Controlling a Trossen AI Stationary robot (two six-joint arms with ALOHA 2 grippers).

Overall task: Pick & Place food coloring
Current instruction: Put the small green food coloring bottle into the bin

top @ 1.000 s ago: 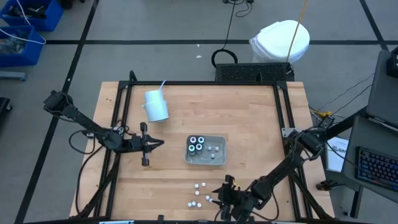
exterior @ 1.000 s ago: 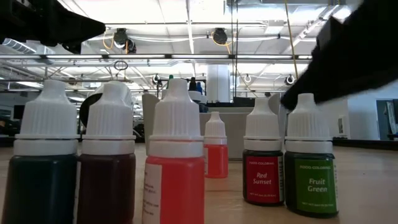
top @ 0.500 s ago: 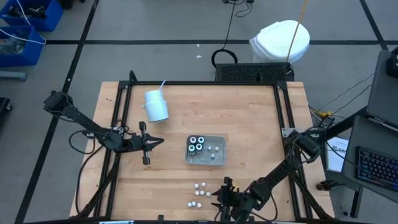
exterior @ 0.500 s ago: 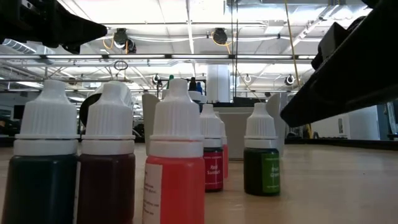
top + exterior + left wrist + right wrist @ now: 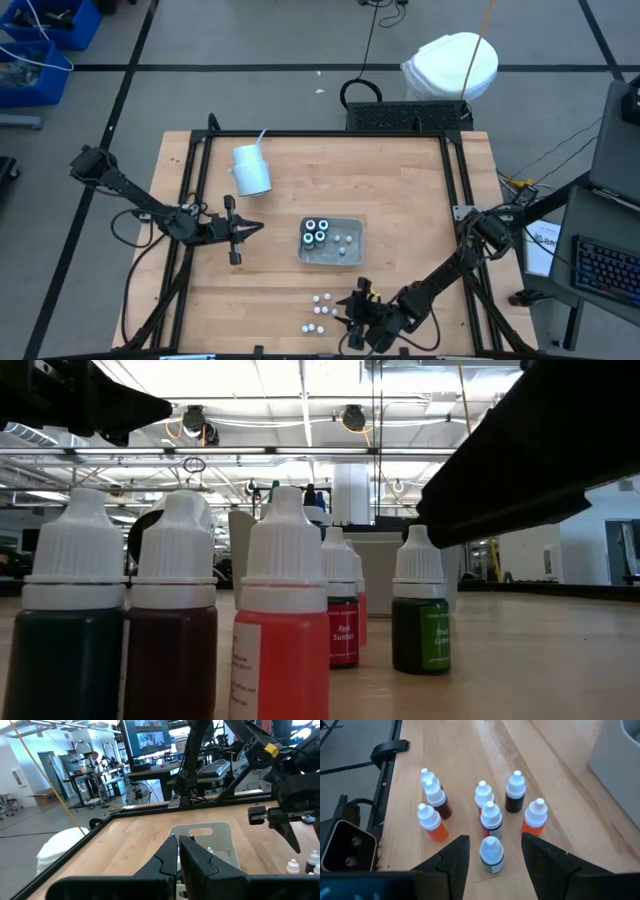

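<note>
My right tool [image 5: 491,851]: spread, straddling the upright green-bodied white-capped bottle [image 5: 491,854], axis vertical.
Left tool [image 5: 178,851]: pressed together, well apart.

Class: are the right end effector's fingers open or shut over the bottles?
Open. The right end effector has its fingers spread, with a green bottle standing free between them.
</note>
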